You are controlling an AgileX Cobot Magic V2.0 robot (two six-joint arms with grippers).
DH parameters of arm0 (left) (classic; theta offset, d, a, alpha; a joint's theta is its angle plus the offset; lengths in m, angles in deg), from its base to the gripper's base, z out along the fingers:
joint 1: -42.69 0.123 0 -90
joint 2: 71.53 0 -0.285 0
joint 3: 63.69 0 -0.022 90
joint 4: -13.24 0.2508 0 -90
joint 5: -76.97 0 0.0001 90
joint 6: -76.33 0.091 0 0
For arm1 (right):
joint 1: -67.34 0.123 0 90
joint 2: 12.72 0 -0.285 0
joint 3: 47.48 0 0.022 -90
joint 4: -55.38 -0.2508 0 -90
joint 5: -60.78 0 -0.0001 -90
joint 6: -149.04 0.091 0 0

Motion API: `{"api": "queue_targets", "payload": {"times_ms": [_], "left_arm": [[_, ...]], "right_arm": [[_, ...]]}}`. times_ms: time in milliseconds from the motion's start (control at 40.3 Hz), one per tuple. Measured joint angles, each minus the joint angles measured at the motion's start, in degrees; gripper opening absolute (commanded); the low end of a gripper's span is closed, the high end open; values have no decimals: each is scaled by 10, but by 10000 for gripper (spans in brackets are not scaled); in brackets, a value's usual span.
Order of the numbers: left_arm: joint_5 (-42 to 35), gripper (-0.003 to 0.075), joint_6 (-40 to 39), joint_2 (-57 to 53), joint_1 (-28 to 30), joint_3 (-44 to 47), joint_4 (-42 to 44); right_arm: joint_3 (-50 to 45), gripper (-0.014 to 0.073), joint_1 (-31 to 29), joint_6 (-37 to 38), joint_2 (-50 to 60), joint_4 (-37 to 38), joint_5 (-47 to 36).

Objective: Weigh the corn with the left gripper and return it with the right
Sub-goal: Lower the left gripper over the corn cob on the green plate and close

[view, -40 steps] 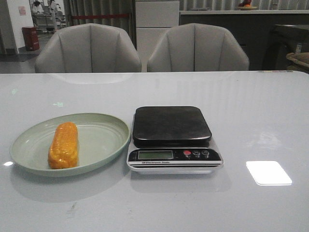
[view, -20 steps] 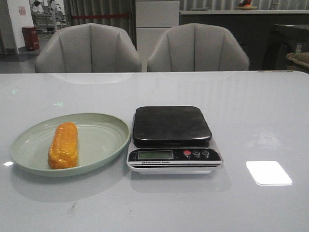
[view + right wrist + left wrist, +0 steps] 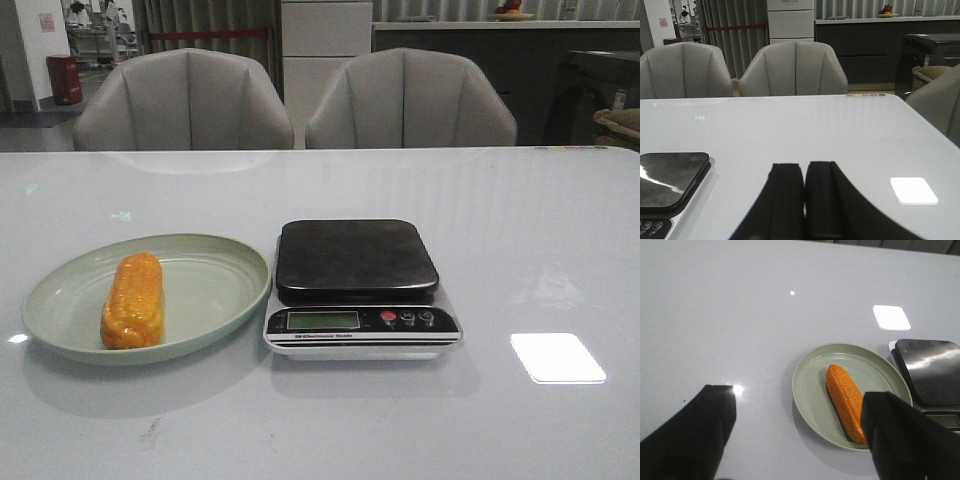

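White table (image 3: pixel 560 230) | corn (image 3: pixel 132 299) on plate (image 3: pixel 215 290) | left gripper (image 3: pixel 800 432) jaws spread, tips in view | right gripper (image 3: pixel 805 200) jaws closed, empty

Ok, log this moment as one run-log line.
phase: before pickup | corn: lying on plate | scale: platform bare | left gripper: open, above table | right gripper: shut, empty
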Motion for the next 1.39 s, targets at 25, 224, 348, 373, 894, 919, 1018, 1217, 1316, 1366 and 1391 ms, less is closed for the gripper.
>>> {"api": "queue_targets", "payload": {"times_ms": [25, 224, 348, 373, 894, 919, 1018, 1217, 1316, 1366, 1391], "left_arm": [[4, 575, 0, 14, 0, -6, -4], [9, 575, 0, 138, -28, -45, -35], [-8, 575, -6, 209, -66, -60, -52], [-13, 575, -8, 221, -73, -63, -53], [-31, 574, -38, 493, -144, -163, -58], [-31, 573, -40, 504, -147, -169, -58], [-30, 571, -43, 539, -152, -190, -59], [-12, 544, -49, 599, -153, -226, -61], [-11, 503, -54, 620, -153, -234, -61], [-10, 474, -57, 631, -153, -236, -61], [-10, 460, -58, 635, -153, -237, -61]], "right_arm": [[0, 165, 0, 0, 0, 0, 0], [0, 165, 0, 0, 0, 0, 0], [0, 165, 0, 0, 0, 0, 0], [0, 165, 0, 0, 0, 0, 0], [0, 165, 0, 0, 0, 0, 0], [0, 165, 0, 0, 0, 0, 0], [0, 165, 0, 0, 0, 0, 0], [0, 165, 0, 0, 0, 0, 0], [0, 165, 0, 0, 0, 0, 0], [0, 165, 0, 0, 0, 0, 0], [0, 165, 0, 0, 0, 0, 0]]}}
